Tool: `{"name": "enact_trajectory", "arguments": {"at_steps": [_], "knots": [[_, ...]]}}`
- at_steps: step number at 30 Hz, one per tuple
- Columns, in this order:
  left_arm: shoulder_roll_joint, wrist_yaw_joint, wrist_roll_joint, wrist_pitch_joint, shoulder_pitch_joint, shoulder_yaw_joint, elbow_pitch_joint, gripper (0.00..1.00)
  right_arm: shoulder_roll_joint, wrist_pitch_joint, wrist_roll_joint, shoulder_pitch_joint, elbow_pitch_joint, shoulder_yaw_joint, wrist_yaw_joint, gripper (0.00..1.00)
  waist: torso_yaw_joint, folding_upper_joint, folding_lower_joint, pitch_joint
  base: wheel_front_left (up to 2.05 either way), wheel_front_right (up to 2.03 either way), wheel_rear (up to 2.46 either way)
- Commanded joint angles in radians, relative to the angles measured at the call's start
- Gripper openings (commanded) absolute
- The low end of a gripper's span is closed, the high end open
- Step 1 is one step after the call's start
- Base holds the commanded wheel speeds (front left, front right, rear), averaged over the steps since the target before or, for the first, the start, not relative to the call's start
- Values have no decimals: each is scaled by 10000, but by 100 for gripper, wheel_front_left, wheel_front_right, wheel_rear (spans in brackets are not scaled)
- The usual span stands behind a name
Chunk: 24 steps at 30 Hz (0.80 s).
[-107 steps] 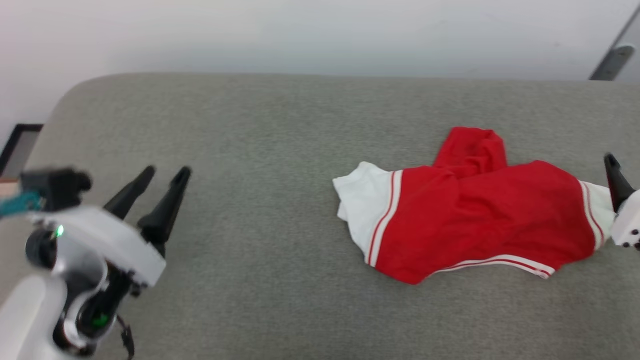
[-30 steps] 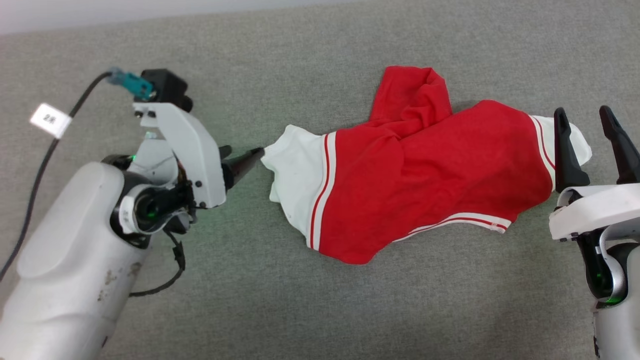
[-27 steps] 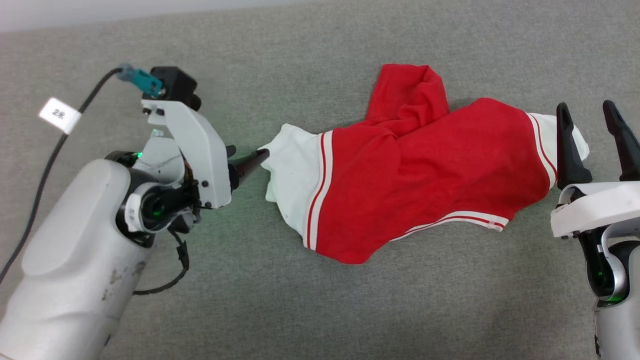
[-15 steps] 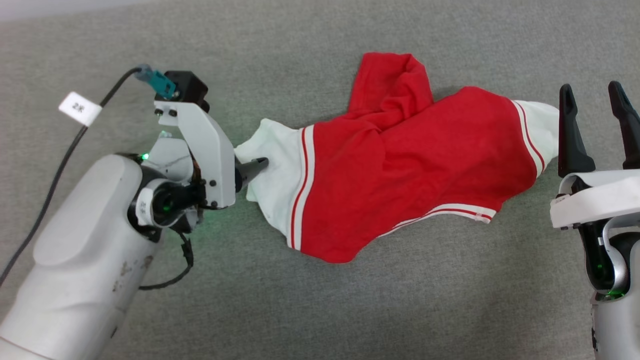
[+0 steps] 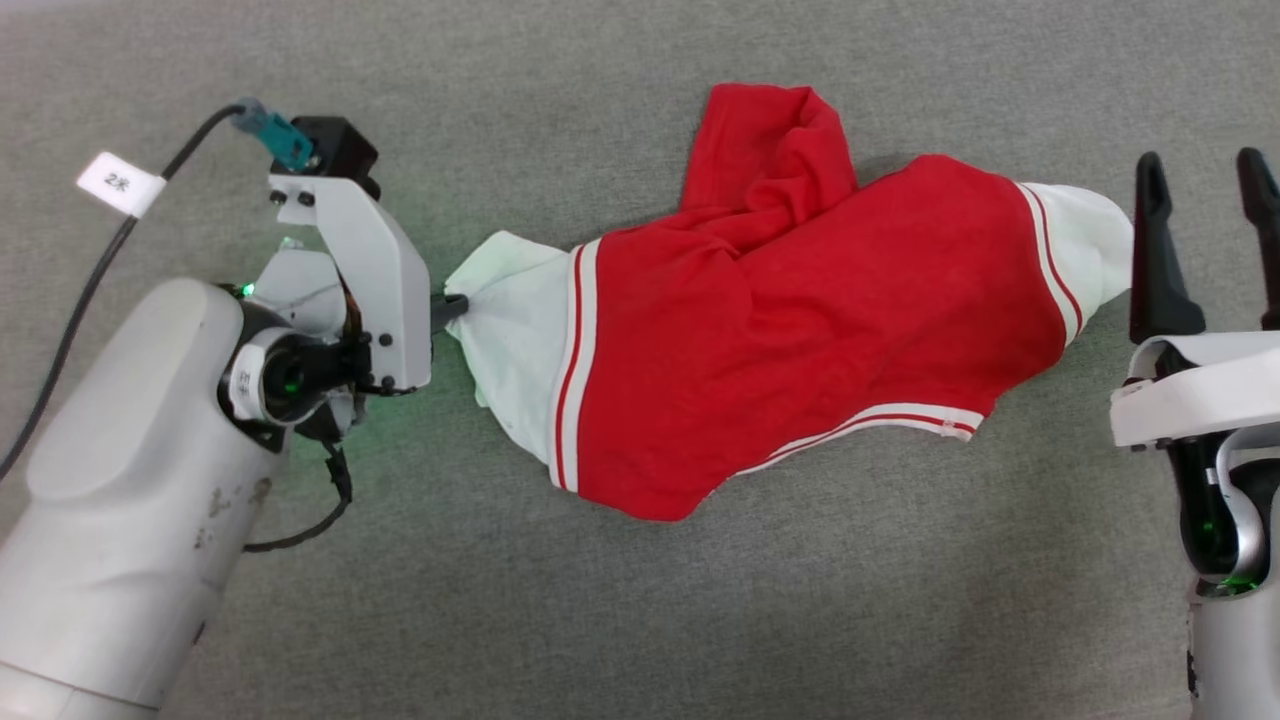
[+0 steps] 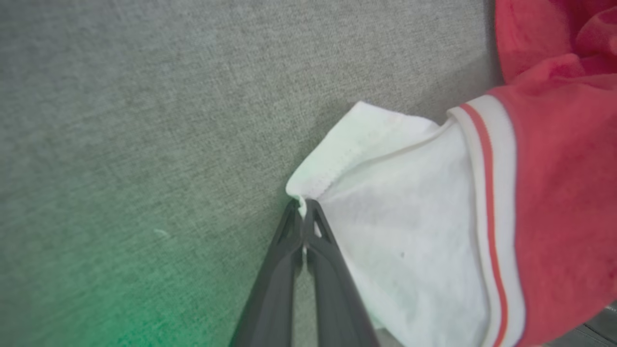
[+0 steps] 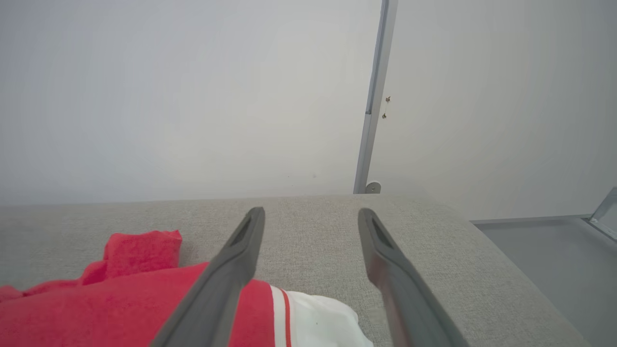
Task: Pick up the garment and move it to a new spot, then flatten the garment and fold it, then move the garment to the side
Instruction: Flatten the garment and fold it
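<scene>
Head looks down; both wrists share the garment (image 5: 800, 330).

**Left fingers pinched shut, right fingers spread**

In the head view the pale left forearm (image 5: 110, 520) rises from the lower-left corner, and its white wrist housing (image 5: 365, 270) is turned toward the frame's centre. The left gripper (image 5: 452, 305) points rightward. Its fingers are pressed together on the white sleeve edge of the garment (image 5: 800, 340), and the left wrist view shows cloth nipped between the meeting tips. At the right edge the right gripper (image 5: 1200, 165) points up the frame above its white wrist (image 5: 1195, 385), its two fingers standing wide apart.
</scene>
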Motion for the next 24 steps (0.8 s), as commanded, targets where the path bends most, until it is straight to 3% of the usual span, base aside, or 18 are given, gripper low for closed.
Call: {"name": "enact_trajectory", "arguments": {"at_steps": [1, 10, 19, 24], "knots": [[162, 46, 97, 160, 405, -169, 213, 0, -18, 6, -81, 77, -53, -58, -15, 100, 106, 0, 0, -43, 0, 0, 0], [1047, 218, 183, -183, 564, 268, -509, 0, -172, 150, -179, 152, -198, -92, -15, 100, 610, 0, 0, -323, 0, 0, 0], [2467, 311, 386, -626, 1254, 719, -928, 0, -314, 365, -187, 161, -324, -71, -15, 100, 984, 0, 0, -554, 0, 0, 0], [2693, 244, 233, -933, 1622, 908, -691, 0, -358, 434, -162, 167, -351, -55, -15, 100, 1085, 0, 0, -595, 0, 0, 0]]}}
